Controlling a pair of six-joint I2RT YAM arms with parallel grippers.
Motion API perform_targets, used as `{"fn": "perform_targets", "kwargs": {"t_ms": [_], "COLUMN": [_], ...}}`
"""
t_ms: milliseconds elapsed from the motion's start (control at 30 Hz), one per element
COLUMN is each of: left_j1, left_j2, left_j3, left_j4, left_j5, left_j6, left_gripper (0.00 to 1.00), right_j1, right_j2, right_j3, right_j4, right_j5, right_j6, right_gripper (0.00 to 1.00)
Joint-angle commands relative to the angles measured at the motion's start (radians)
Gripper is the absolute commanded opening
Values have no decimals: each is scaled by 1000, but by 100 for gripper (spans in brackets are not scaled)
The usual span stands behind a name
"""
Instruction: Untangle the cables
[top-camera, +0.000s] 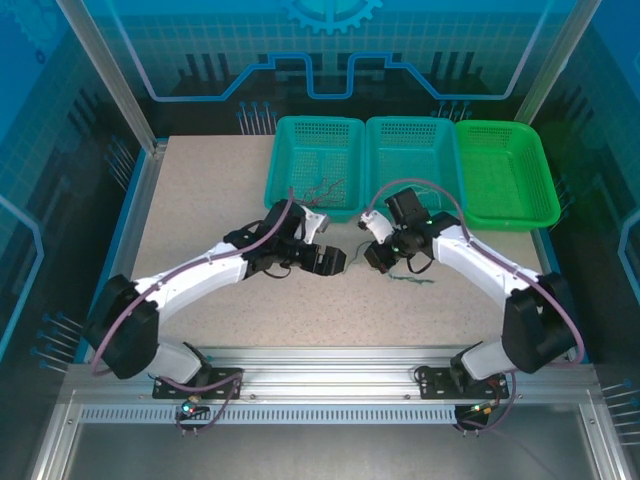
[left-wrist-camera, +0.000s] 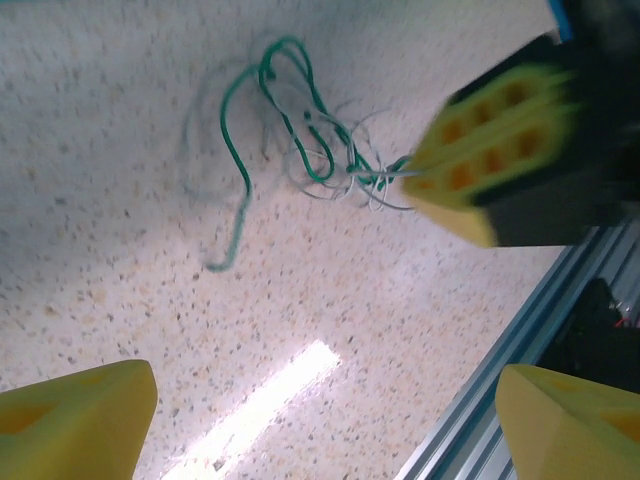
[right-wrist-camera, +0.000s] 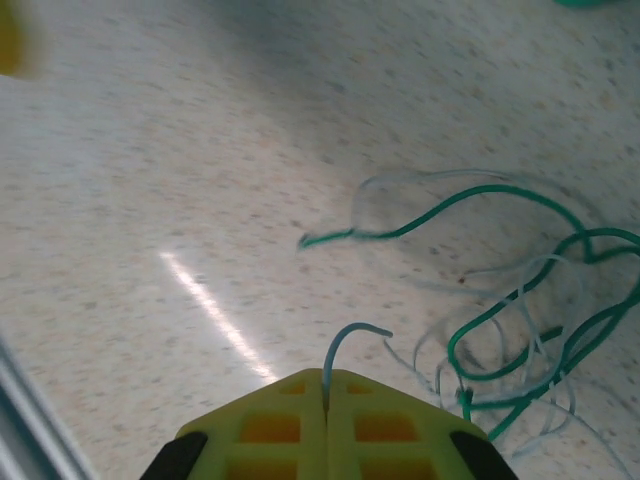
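Two tangled strands, thin dark green wire (right-wrist-camera: 345, 237) and thin whitish wire (right-wrist-camera: 330, 350), need separating; right gripper (right-wrist-camera: 325, 385) pinches the whitish wire, left gripper (left-wrist-camera: 320, 420) gapes wide.

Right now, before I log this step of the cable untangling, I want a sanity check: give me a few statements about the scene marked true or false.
1. The right gripper is shut on a thin whitish wire. True.
2. The thin dark green wire lies on the speckled table, tangled with the whitish wire. True.
3. The left gripper grips the dark green wire. False: its jaws stand wide open, holding nothing.
4. The thin red wires lie on the table. False: they lie in the left teal plastic basket.
5. All three baskets are teal. False: the right mesh basket is bright green.
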Motion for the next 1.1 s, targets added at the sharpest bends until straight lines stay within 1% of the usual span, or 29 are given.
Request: {"fn": "perform_targets", "kwargs": {"t_ms": [0, 100, 167, 267, 367, 533, 600, 633, 700, 767, 800, 833, 867, 933, 1000, 1067], "left_j1": [-3, -3, -2, 4, 24, 31, 33, 33, 31, 30, 31, 31, 32, 29, 29, 28], "left_j2": [63, 116, 152, 201, 222, 222, 229, 236, 257, 273, 284, 296, 310, 343, 381, 400], "left_j3": [34, 51, 70, 95, 73, 18, -3, -10, -41, -68, -74, -69, -54, -5, 58, 102], "left_j4": [-32, -17, -34, -67, -10, 53, 108, 146, 316, 464, 506, 505, 462, 318, 144, 5], "left_j5": [75, 45, -22, -116, -116, -120, -76, -31, 135, 228, 248, 244, 221, 144, 56, -33], "left_j6": [-57, -104, -124, -146, -195, -236, -240, -239, -243, -307, -331, -340, -336, -312, -285, -263], "left_gripper": [88, 89, 89, 84, 81, 83, 83, 83, 84, 86, 86, 87, 88, 87, 84, 79], "right_j1": [12, 12, 12, 14, 16, 17, 17, 18, 28, 45, 47, 49, 50, 51, 54, 56], "right_j2": [-116, -166, -181, -187, -191, -257, -290, -301, -317, -326, -332, -338, -346, -362, -372, -376], "right_j3": [-12, -16, -16, -9, 12, 49, 47, 40, 20, 24, 32, 41, 48, 54, 68, 95], "right_j4": [-16, -31, -41, -51, -52, 17, 76, 107, 169, 176, 179, 188, 204, 247, 279, 282], "right_j5": [-209, -287, -333, -378, -395, -412, -417, -417, -417, -398, -390, -387, -379, -368, -353, -329], "right_j6": [-50, -67, -73, -71, -54, 33, 88, 113, 158, 165, 174, 184, 201, 236, 267, 282], "right_gripper": [0, 0, 0, 0, 0, 0, 0, 0, 0, 0, 0, 0, 0, 0, 0, 0]}}
